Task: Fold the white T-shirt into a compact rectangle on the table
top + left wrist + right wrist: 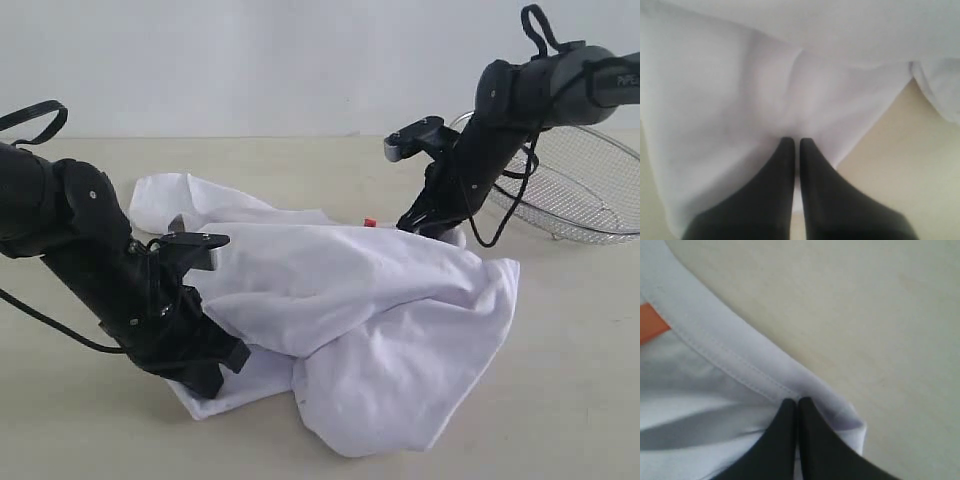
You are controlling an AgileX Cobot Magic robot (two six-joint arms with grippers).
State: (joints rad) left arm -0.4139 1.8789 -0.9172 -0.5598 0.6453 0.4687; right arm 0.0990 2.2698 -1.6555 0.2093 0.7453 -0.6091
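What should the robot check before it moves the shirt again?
1. Left gripper pinching the white T-shirt: ok, jaws shut on the cloth.
2. Right gripper pinching the collar edge near the orange tag: ok.
3. Shirt spread flat on the table: not ok, it is bunched and creased.
4. Wire-mesh basket apart from the shirt: ok.
5. Which side of the shirt faces up: cannot tell, no lettering shows.

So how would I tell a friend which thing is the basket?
Start at the wide beige table and go to its right side in the exterior view, behind the right black arm. There sits a round silver wire-mesh basket, beside the crumpled white T-shirt; it is the only shiny, see-through thing.
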